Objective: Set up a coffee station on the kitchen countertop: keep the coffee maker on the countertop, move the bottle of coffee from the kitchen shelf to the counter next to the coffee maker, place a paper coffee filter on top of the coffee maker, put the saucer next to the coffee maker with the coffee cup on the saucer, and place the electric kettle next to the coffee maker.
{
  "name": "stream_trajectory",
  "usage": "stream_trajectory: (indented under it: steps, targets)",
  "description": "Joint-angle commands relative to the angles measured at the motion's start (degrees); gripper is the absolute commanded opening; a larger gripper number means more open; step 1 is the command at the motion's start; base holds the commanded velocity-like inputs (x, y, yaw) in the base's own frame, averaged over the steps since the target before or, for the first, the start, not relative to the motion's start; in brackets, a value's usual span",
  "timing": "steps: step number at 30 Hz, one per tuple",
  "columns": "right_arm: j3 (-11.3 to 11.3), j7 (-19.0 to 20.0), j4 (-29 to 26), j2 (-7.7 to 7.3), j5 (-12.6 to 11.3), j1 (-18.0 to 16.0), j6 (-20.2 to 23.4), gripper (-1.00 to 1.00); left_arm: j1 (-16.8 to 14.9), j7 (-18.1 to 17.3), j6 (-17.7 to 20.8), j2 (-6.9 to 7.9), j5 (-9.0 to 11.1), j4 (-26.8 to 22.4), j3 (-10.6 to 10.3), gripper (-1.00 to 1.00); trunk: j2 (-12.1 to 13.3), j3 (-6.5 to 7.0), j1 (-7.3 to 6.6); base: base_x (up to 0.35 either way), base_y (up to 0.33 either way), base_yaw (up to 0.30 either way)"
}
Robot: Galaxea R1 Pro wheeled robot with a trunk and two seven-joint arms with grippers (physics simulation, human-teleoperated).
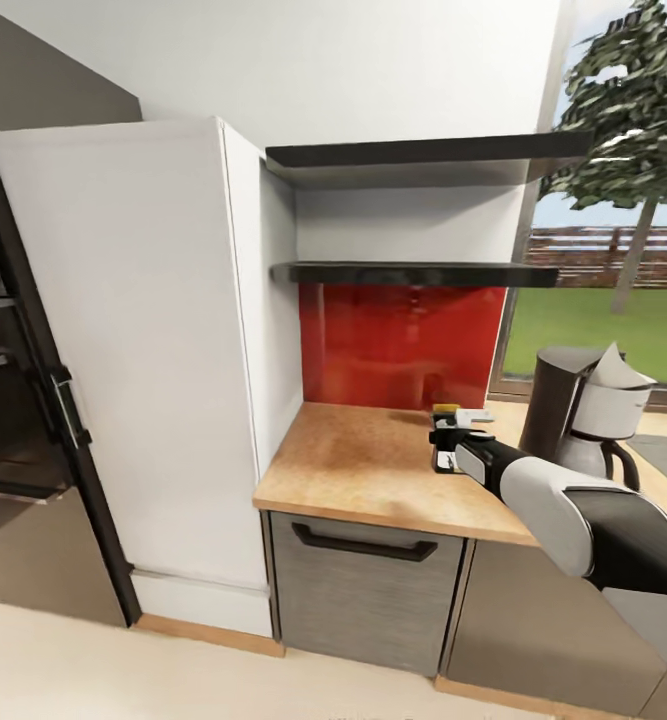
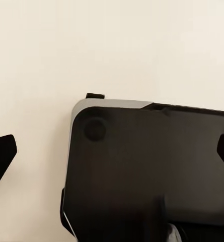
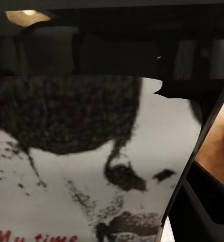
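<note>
right gripper (image 1: 451, 438): we see it reaching from the head view's right over the kitchen countertop (image 1: 363, 470), fingers pinching the bottle of coffee (image 1: 449, 432)
bottle of coffee: small and dark, yellow-gold cap (image 1: 445, 408) at its upper end, low over the worktop, left of the coffee maker (image 1: 585, 415); we cannot tell if its base touches the wood
bottle in right wrist view: the white label (image 3: 91, 166) with dark print and red lettering sits right up against the lens, a dark band above it
coffee maker: stands on the countertop at the right, by the window, black body, silver-white housing, carafe with black handle (image 1: 625, 463)
paper coffee filter (image 1: 618, 369): white folded cone sitting on top of the coffee maker, tip pointing up
kitchen shelf (image 1: 413, 272): thin black board above the red backsplash (image 1: 401, 345), a second black board (image 1: 423, 152) higher up; we see nothing on either
left gripper (image 2: 112, 151): in the left wrist view we see two dark fingertips, one (image 2: 2, 154) at each side edge, spread wide apart, nothing between them
below left gripper: pale floor (image 2: 117, 50) and a dark rounded-corner robot part (image 2: 147, 171)
surroundings: tall white cabinet (image 1: 143, 360) left of the counter, dark oven (image 1: 3, 400) at far left, grey drawer front (image 1: 368, 590) under the worktop, tree and lawn beyond the window
</note>
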Motion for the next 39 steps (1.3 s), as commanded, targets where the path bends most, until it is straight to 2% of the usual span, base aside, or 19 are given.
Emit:
stream_trajectory:
  steps: [1, 11, 17, 24, 31, 39]
  targets:
    - [-0.08, -0.19, 0.11, 0.06, -0.04, -0.05, 0.09, -1.0, 0.0, -0.07, -0.15, -0.03, 0.18, 0.03, 0.37, 1.0, -0.04, -0.09, 0.03, -0.002, 0.055, -0.207]
    - [-0.07, -0.19, 0.09, 0.09, 0.02, 0.0, 0.09, -1.0, 0.0, -0.07, -0.15, 0.13, 0.16, 0.04, 0.34, 1.0, -0.04, -0.79, 0.03, 0.002, 0.009, -0.207]
    - [-0.02, -0.19, 0.14, 0.09, 0.04, 0.01, 0.09, -1.0, 0.0, -0.07, -0.15, 0.04, 0.18, 0.04, 0.36, 1.0, -0.04, -1.21, 0.03, 0.201, 0.0, -0.207]
    - [0.0, -0.19, 0.14, 0.1, 0.0, 0.01, 0.09, -1.0, 0.0, -0.07, -0.15, 0.05, 0.21, 0.04, 0.37, 1.0, -0.04, -1.7, 0.03, 0.025, 0.0, -0.207]
    - [0.01, -0.19, 0.15, 0.14, 0.02, 0.01, 0.09, -1.0, 0.0, -0.07, -0.15, -0.04, 0.27, 0.12, 0.37, 1.0, -0.04, -2.16, 0.03, -0.227, 0.0, -0.196]
    - [0.01, -0.19, 0.15, 0.18, 0.04, 0.02, 0.09, -1.0, 0.0, -0.07, -0.15, 0.05, 0.27, 0.1, 0.38, 1.0, -0.04, -2.21, 0.03, -0.044, 0.0, -0.018]
